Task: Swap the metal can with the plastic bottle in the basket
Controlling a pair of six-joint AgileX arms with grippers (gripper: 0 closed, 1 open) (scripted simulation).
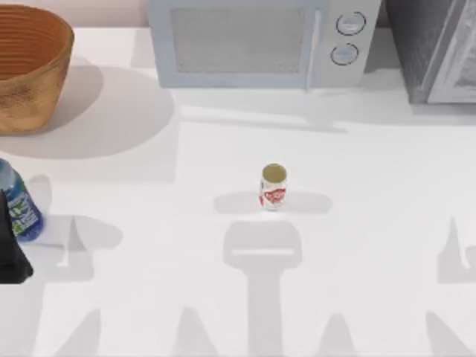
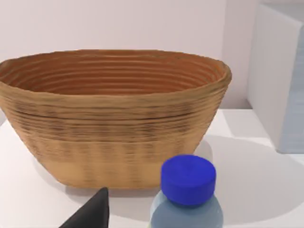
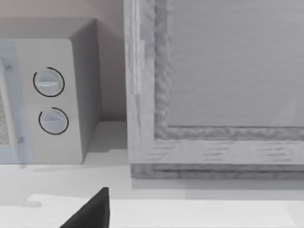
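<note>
— Where was the left gripper (image 1: 11, 249), and what were its fingers doing?

— It sat at the table's left edge, right by the plastic bottle (image 1: 18, 208). One dark fingertip (image 2: 92, 213) showed beside the bottle's blue cap (image 2: 188, 179) in the left wrist view, but I couldn't tell whether the fingers were clamped on the bottle or apart.

— And the basket?

— The wicker basket (image 1: 30, 82) stood at the far left corner, beyond the bottle. What showed of its ribbed inside (image 2: 109, 76) held nothing.

— The metal can?

— Upright near the middle of the white table (image 1: 372, 186), well apart from bottle and basket (image 1: 274, 187).

— The right arm?

— Its wrist camera faced the microwave (image 3: 47, 95) and a grey cabinet (image 3: 213, 85); one fingertip (image 3: 92, 211) showed, so I couldn't tell its state.
</note>
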